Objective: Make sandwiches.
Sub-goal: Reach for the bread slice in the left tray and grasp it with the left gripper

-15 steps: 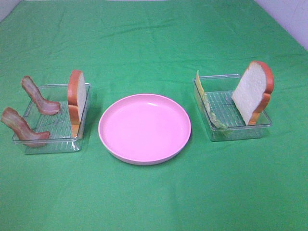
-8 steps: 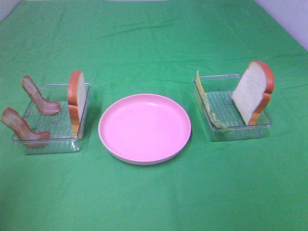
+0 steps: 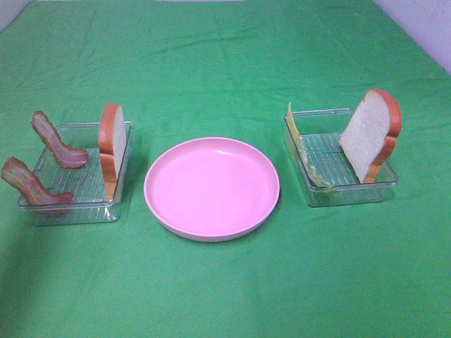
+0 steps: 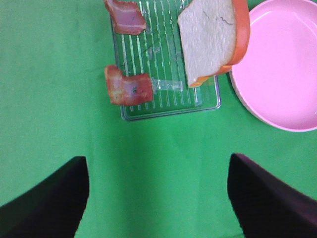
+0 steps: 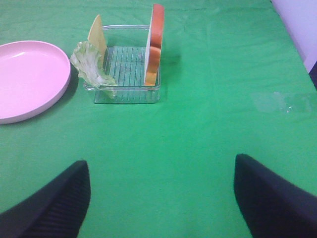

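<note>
A green cloth covers the surface point(image 3: 225, 42) from edge to edge, and a pale wall point(image 3: 431, 21) shows at its far right corner. A round pink plate point(image 3: 211, 186) sits in the middle.

My left hand point(image 4: 157, 157) hangs open, its two dark fingers point(image 4: 44, 203) spread wide with nothing between them but bare cloth. The left tray point(image 3: 70, 211) lies ahead of it, well apart, just beside the plate. In that tray the left bread slice point(image 3: 111, 141) stands on edge along the wall nearest the plate. The far bacon strip point(image 3: 53, 137) and the near bacon strip point(image 3: 28, 184) curl up and over the opposite wall.

My right hand point(image 5: 161, 159) is open too, empty, with green cloth showing between its fingers. The right tray point(image 3: 352, 193) lies ahead of it and well apart, on the other side of the plate. There the thin yellow cheese point(image 3: 292, 121) leans upright on the plate-side wall, and the lettuce leaf point(image 3: 313, 172) slumps against the same wall, just beside the cheese. The right bread slice point(image 3: 370, 134) stands tilted at the tray's outer side, its crust topping the rim.

Neither hand touches any food, tray or plate.
</note>
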Controlling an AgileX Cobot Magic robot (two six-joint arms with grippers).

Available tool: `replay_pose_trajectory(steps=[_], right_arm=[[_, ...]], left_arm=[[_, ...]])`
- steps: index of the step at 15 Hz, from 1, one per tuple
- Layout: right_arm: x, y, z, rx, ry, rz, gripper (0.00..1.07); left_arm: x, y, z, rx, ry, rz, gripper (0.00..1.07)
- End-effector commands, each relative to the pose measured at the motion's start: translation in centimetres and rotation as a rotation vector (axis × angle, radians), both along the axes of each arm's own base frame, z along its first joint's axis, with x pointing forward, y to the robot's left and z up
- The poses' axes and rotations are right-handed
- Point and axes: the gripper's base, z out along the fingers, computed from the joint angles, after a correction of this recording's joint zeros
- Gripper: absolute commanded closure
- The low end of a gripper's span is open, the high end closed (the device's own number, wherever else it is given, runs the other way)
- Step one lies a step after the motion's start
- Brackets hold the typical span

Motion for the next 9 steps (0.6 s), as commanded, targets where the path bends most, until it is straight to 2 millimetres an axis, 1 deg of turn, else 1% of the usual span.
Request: replay_pose_trajectory(steps=[1,3,5,7,9], right_arm=[[-0.1,0.0,0.0,-0.006,-0.023,-0.006,0.32],[-0.1,0.0,0.0,-0.006,-0.023,-0.006,0.32],[-0.1,0.0,0.0,-0.006,-0.023,-0.006,0.32],[-0.1,0.0,0.0,-0.006,-0.023,-0.006,0.32],[-0.1,0.0,0.0,-0.006,-0.023,-0.006,0.32]], left_arm=[[2.9,-1.5,-0.5,-0.019,0.031,-0.033,0.32],[5.9,-4.3,-1.4,-0.012,0.067,-0.092,0.32],[8.0,-7.1,-2.8,0.034,0.126,-0.096,0.32],[9.4,-9.5,-4.0,0.104,0.178,-0.060,0.32],[10.2,-11.6,-5.0,0.172,0.187,-0.059,0.32]])
